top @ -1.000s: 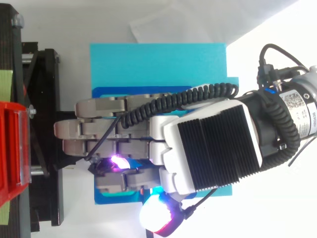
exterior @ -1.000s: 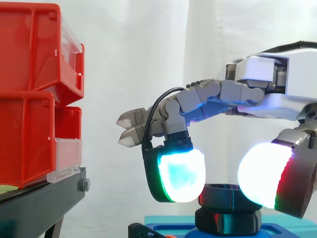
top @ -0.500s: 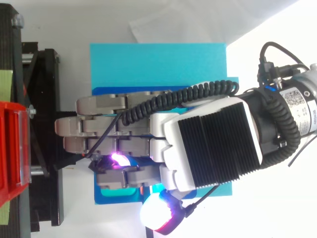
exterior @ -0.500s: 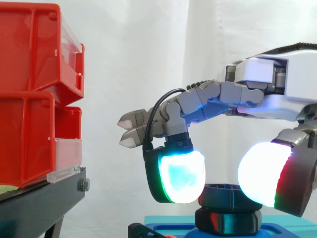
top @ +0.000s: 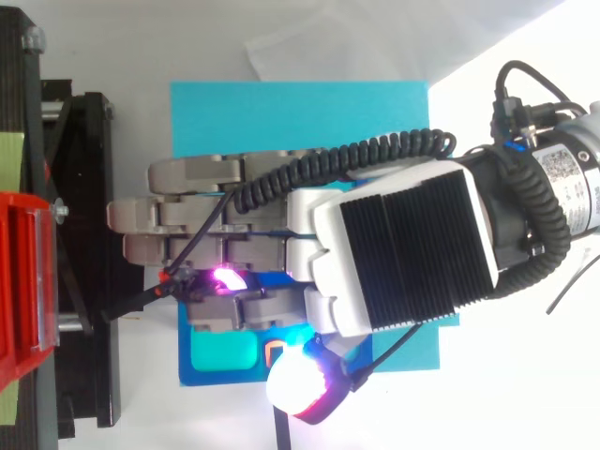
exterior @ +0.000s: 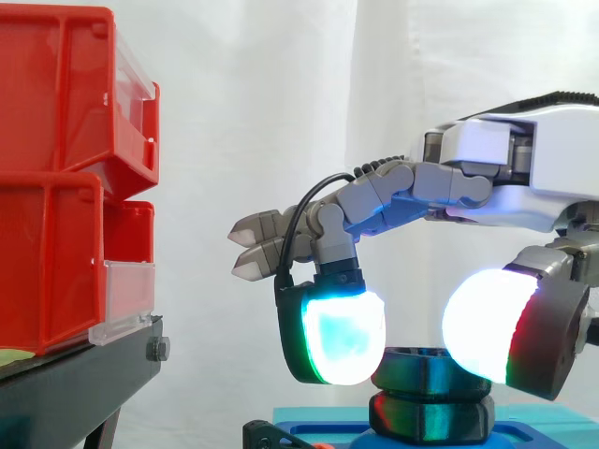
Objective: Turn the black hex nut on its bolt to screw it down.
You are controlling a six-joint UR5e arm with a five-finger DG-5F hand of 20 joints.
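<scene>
The hand (exterior: 505, 178) is reaching in from 3 o'clock in the side view and is grasping the black hex nut (exterior: 419, 368). One curled finger is pressing its cyan-white pad (exterior: 342, 335) against the nut's 9 o'clock flank, and the thumb's white pad (exterior: 479, 327) is bearing on the 3 o'clock flank. The other fingers are stretching out toward 9 o'clock above the nut, holding nothing.

The nut is sitting low on its bolt (exterior: 430, 418), whose faceted black head is lying just beneath it with only a thin gap showing between the two. The bolt is standing upright on a blue base (exterior: 524, 433) at the 6 o'clock edge of the view. Red bins (exterior: 56, 187) are sitting stacked on a black stand (exterior: 75, 383) at 9 o'clock, well apart from the hand.

From above, the hand (top: 403, 248) is coming in from 3 o'clock and is covering the nut, its fingers pointing at the stand at 9 o'clock. The thumb's pad is glowing at 6 o'clock. Under the hand, a cyan sheet (top: 300, 117) is lying on the white table (top: 159, 37).
</scene>
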